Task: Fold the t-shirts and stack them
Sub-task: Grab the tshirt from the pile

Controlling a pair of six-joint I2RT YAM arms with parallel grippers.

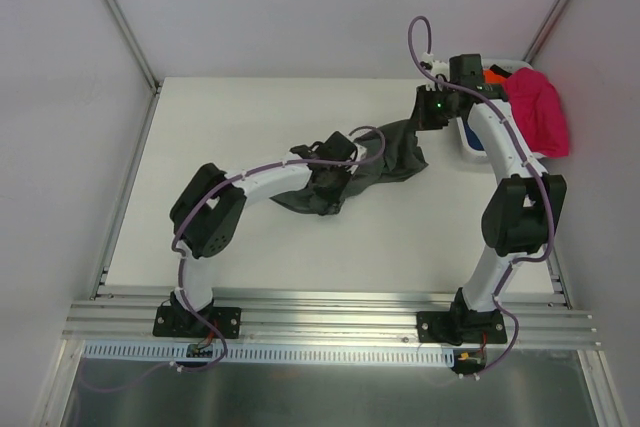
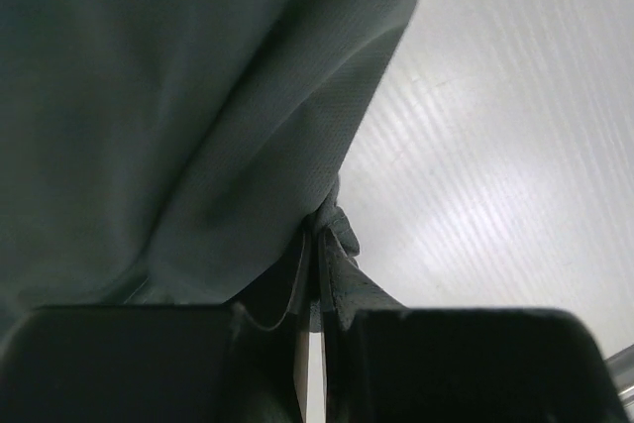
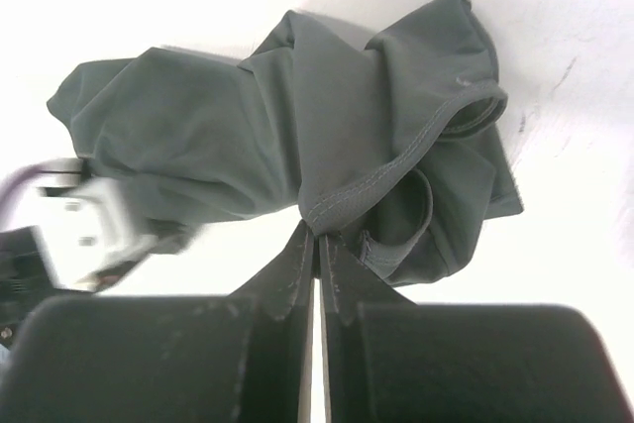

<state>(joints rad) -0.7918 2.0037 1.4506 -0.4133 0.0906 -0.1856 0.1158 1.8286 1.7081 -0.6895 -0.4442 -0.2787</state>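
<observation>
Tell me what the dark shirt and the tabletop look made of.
Dark grey-green t-shirt: soft knit cloth, matte; fine mesh-like weave, stitched hem, limp folds; fibre unclear. Tabletop: hard white sheet, faint sheen with fine ridged lines; likely laminate or plastic.

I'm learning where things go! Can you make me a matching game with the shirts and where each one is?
Things:
1 dark shirt
2 pink shirt
3 orange shirt

Places:
A draped over the basket
B only just peeking out, next to the pink one
C on the table, pinched by the left hand and the right hand

Pairs: 1-C, 2-A, 3-B
</observation>
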